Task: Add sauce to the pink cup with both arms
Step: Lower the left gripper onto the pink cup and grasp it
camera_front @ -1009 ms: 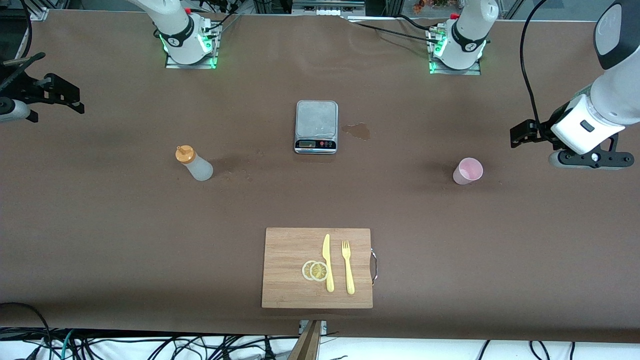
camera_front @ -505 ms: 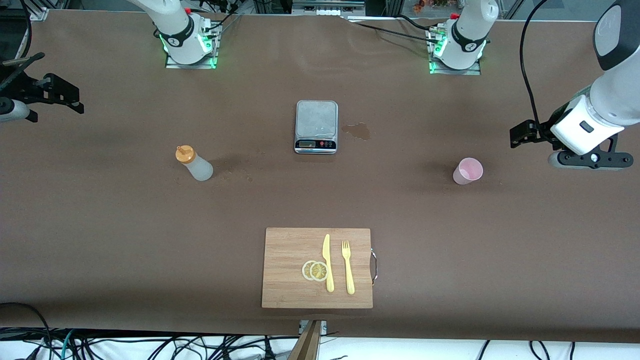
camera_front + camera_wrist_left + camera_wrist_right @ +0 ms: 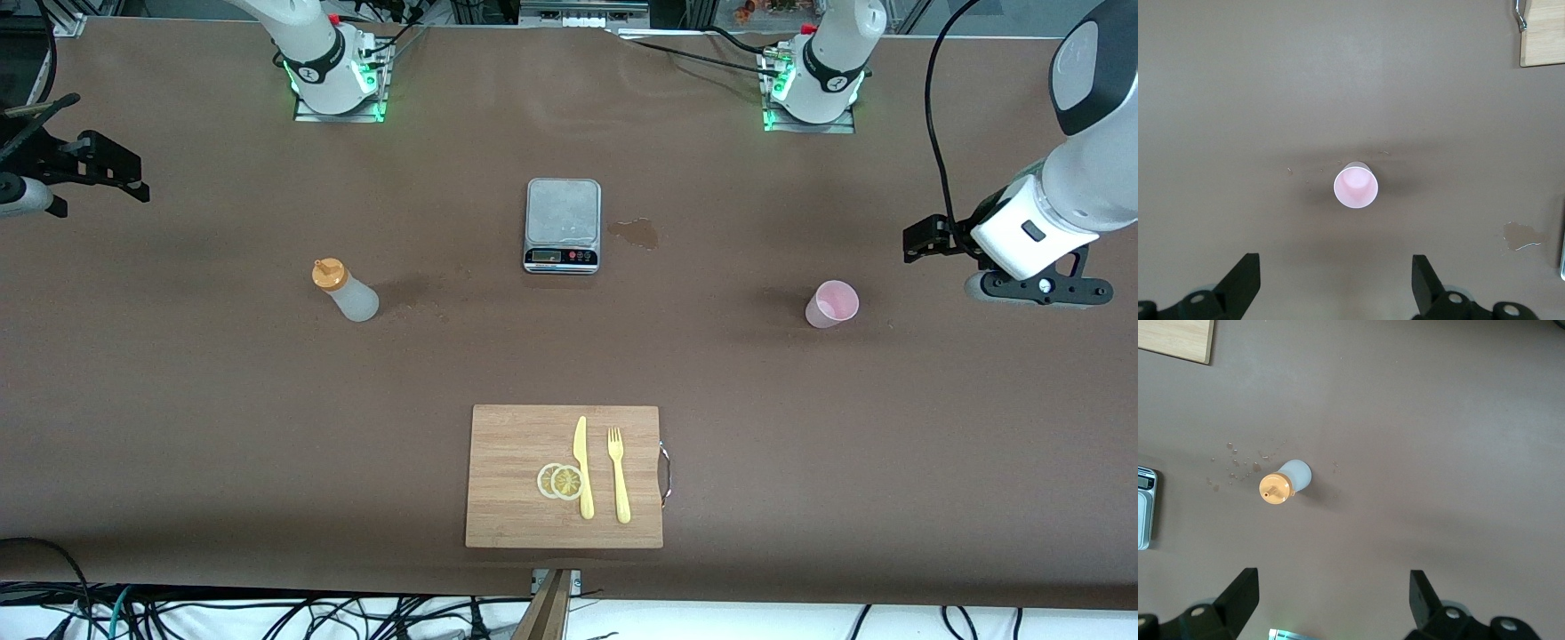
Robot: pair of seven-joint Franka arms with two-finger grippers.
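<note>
The sauce (image 3: 345, 292), a whitish squeeze bottle with an orange cap, stands upright toward the right arm's end of the table. In the right wrist view the sauce (image 3: 1281, 482) lies well clear of my right gripper (image 3: 1331, 603), which is open and empty. The right gripper (image 3: 27, 196) hangs over the table at its own end. The pink cup (image 3: 832, 304) stands upright toward the left arm's end. My left gripper (image 3: 1036, 290) hovers over the table beside it, open and empty. From above, the pink cup (image 3: 1356, 187) sits apart from the left gripper (image 3: 1335, 287).
A kitchen scale (image 3: 562, 224) sits mid-table with a wet stain (image 3: 635, 233) beside it. Nearer the front camera lies a wooden cutting board (image 3: 507, 444) with a yellow knife (image 3: 582, 467), a fork (image 3: 618, 476) and two lemon slices (image 3: 560, 481). Small droplets (image 3: 1238, 463) mark the table by the sauce.
The left arm has barely moved. The right arm, the sauce and the cup have not moved.
</note>
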